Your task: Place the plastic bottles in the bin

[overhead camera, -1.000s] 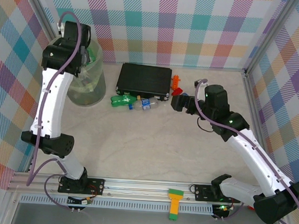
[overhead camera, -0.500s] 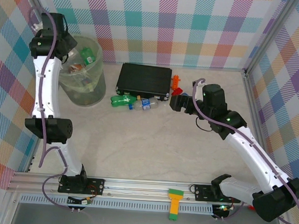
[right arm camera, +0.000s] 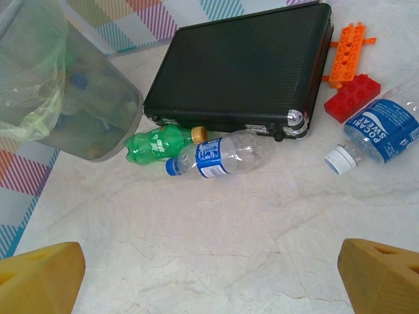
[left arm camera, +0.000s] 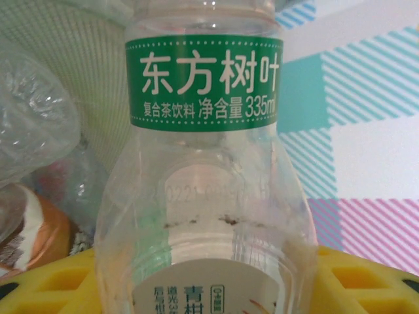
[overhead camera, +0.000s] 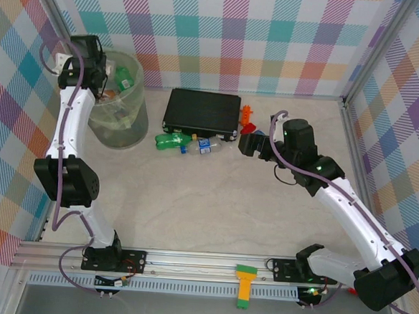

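Observation:
A clear bottle with a green label (left arm camera: pixel 203 163) stands between my left gripper's (left arm camera: pixel 206 284) yellow fingers (left arm camera: pixel 46 281), touching both. The left gripper (overhead camera: pixel 93 57) is at the back-left rim of the pale-green bin (overhead camera: pixel 122 126), and a green bottle (overhead camera: pixel 122 77) pokes up inside it among other bottles. A green bottle (right arm camera: pixel 157 144) and a clear blue-labelled bottle (right arm camera: pixel 219 157) lie in front of the black case, also seen from above as green bottle (overhead camera: pixel 169 141) and clear bottle (overhead camera: pixel 203 146). A third, blue-labelled bottle (right arm camera: pixel 386 131) lies at the right. My right gripper (right arm camera: pixel 213 278) hangs open above bare table, right of these bottles.
The flat black case (overhead camera: pixel 202 112) lies at the back centre, right of the bin (right arm camera: pixel 59 85). An orange toy piece (right arm camera: pixel 350 49) and a red brick (right arm camera: pixel 350 98) sit by the case's right end. Checked walls close off the back and sides.
The left arm swung from over the bin's mouth to its back-left rim, uncovering a green bottle in the bin. The right arm has barely moved.

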Available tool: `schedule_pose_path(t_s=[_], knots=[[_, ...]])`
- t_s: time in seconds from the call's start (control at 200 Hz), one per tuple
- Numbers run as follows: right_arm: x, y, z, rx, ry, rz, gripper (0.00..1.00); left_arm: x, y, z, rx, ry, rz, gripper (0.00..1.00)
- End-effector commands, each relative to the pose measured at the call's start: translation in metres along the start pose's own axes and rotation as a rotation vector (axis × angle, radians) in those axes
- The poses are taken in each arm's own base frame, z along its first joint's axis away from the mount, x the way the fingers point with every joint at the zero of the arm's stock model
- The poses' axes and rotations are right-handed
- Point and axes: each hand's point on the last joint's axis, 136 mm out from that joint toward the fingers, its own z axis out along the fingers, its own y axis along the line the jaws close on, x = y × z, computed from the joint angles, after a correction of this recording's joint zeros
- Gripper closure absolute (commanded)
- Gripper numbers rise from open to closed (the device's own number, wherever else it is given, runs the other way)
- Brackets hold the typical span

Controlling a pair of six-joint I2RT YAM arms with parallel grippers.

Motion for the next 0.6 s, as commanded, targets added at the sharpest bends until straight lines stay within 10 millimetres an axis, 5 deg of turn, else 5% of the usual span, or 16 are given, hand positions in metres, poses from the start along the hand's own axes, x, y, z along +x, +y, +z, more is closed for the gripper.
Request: schedule_pose_path(t_s=[0.0,0.46,0.54,0.595], knots=[[-0.003,-0.002,-0.003,0.001,-0.027,0.019,0.01,-0.013,-0.017,0.004,0.06,-0.064,-0.118,0.43],[-0.004,-0.004,-0.004,0.012,-0.035,0.034,0.01,0.005,0.002,0.044,-0.022,0.007,-0.22,0.43],[-0.003,-0.005,-0.004,0.015,-0.032,0.037,0.01,0.003,0.001,0.042,-0.026,0.01,-0.217,0.3],[-0.003,-0.004,-0.003,0.012,-0.033,0.038,0.01,0.002,0.0,0.041,-0.027,0.017,-0.214,0.06]])
